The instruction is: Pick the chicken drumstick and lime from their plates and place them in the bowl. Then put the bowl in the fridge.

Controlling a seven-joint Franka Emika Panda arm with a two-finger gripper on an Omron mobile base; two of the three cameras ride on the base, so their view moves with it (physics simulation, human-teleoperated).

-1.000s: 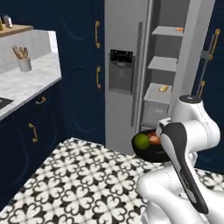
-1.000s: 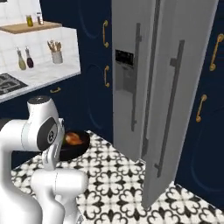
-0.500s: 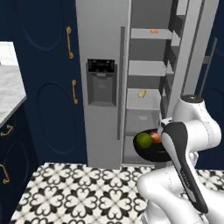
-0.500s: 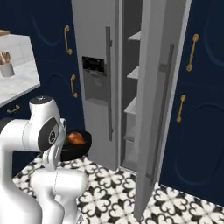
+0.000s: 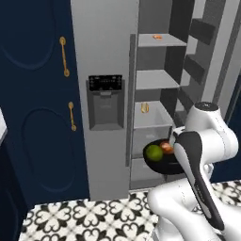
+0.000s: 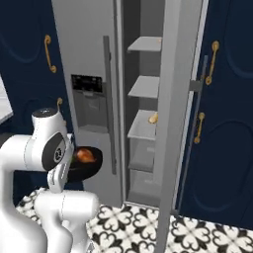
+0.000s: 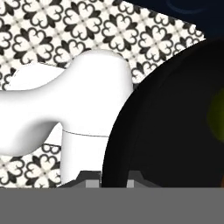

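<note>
While the fridge (image 5: 108,94) stands with one door swung wide, the gripper (image 7: 114,177) looks clamped on the rim of the black bowl (image 5: 165,162), carried in front of the shelves, with the lime (image 5: 153,152) and chicken drumstick (image 6: 86,155) inside.

Kitchen interior, rendered. Floor (image 5: 94,217): black-and-white tile with a repeating floral pattern, seen in both base views and from the hand view. Cabinets (image 5: 35,117): tall, dark navy, with recessed curved panel outlines, standing to either side of a tall grey appliance. Cabinet handles (image 5: 64,56): brass, vertical, two on the left-hand cabinet in the left base view; two more (image 6: 213,62) on the right-hand cabinet in the right base view. Lighting: even and soft, with faint sheen on the navy fronts.
</note>
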